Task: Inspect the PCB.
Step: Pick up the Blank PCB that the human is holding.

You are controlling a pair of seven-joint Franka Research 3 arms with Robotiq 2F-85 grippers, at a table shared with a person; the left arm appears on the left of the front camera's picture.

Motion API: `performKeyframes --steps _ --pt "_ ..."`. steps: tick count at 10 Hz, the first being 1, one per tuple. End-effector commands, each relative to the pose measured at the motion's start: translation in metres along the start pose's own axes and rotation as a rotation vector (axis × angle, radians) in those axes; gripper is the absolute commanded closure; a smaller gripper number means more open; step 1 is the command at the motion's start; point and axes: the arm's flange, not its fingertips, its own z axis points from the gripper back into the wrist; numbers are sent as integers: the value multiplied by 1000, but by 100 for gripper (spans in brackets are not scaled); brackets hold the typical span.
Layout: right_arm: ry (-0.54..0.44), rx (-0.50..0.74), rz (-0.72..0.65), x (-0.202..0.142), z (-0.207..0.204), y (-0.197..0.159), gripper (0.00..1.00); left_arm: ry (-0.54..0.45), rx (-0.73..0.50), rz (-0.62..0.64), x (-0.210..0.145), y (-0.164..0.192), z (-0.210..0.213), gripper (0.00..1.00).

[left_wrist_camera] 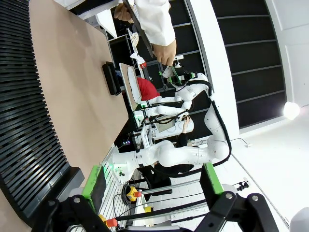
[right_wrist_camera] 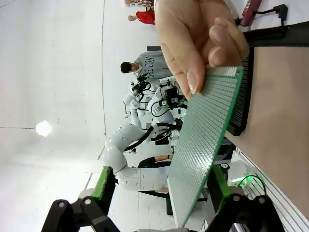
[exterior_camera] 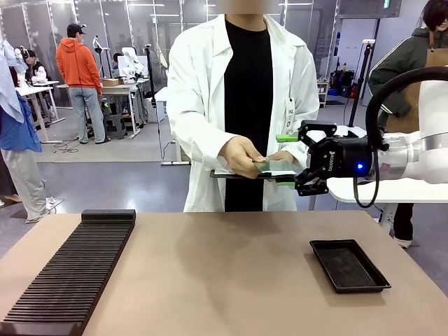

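In the right wrist view the PCB (right_wrist_camera: 205, 135) runs lengthwise from the person's hand (right_wrist_camera: 193, 38) at upper right down to the bottom edge, passing between the wide-open, empty fingers of the right gripper (right_wrist_camera: 159, 181). It seems nearer one pad, not touching. The left gripper (left_wrist_camera: 153, 191), also spread and empty, is well apart.

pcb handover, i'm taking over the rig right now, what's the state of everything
Right gripper: open, raised in front of the person, one finger on either side of the PCB, not clamped on it.
Left gripper: open, holding nothing.
PCB: in the person's hand, gripped by one end, with the other end between the right gripper's fingers.
Black tray: on the table, on the robot's right.
Done: board lined up in the open gripper.
Left: probably close on it, take it, inspect.
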Motion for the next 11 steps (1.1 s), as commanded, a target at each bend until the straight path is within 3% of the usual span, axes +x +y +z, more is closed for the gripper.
performKeyframes --steps 1,2,3,4,11 --pt "-7 8 -15 5 -9 3 59 1 4 3 3 -3 1 0" --pt "-10 14 -21 4 -8 1 100 1 4 3 3 -3 1 0" --pt "-10 17 -24 4 -8 -1 64 1 4 3 3 -3 1 0" --pt "-9 12 -29 3 -11 -2 100 1 4 3 3 -3 1 0" --pt "-26 6 -39 1 -15 -5 100 1 4 3 3 -3 1 0"
